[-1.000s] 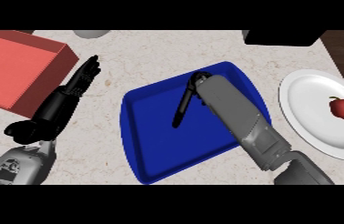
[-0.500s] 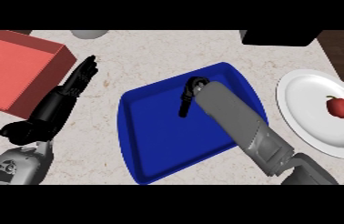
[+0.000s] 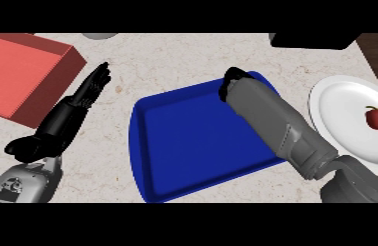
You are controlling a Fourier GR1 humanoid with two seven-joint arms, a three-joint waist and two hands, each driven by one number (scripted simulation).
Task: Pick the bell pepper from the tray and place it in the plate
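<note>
Most of the view is pale counter [image 3: 184,55]. On it, in falling order of size:

- Blue tray [image 3: 192,145], centre. I see nothing lying in it; part of its right side is covered by my right forearm [image 3: 277,122], which crosses it on a diagonal from the lower right.
- Red box [image 3: 29,75], far left, well apart from the work.
- White plate [image 3: 336,107], right edge, just beside the tray and close to the forearm's side.
- Left hand [image 3: 65,115], on the counter between box and tray, fingers straight and together, pointing away from me. Resting; leave it.
- Black object [image 3: 310,40], top right, near the plate's far side.
- Right hand [image 3: 233,82], at the tray's far rim. Only a dark patch shows past the wrist, so I cannot tell whether it is spread or closed, nor whether it carries anything.
- Bell pepper [image 3: 371,118], red, sitting on the plate near the view's right edge, partly cut off.

Judgement: the pepper is already where it belongs, so what remains is getting the right arm clear. To do that well, I would lift before moving sideways so the hand clears the tray rim, then draw back along the forearm's own line, not swinging right, where the elbow side could nudge the plate and roll the pepper.
</note>
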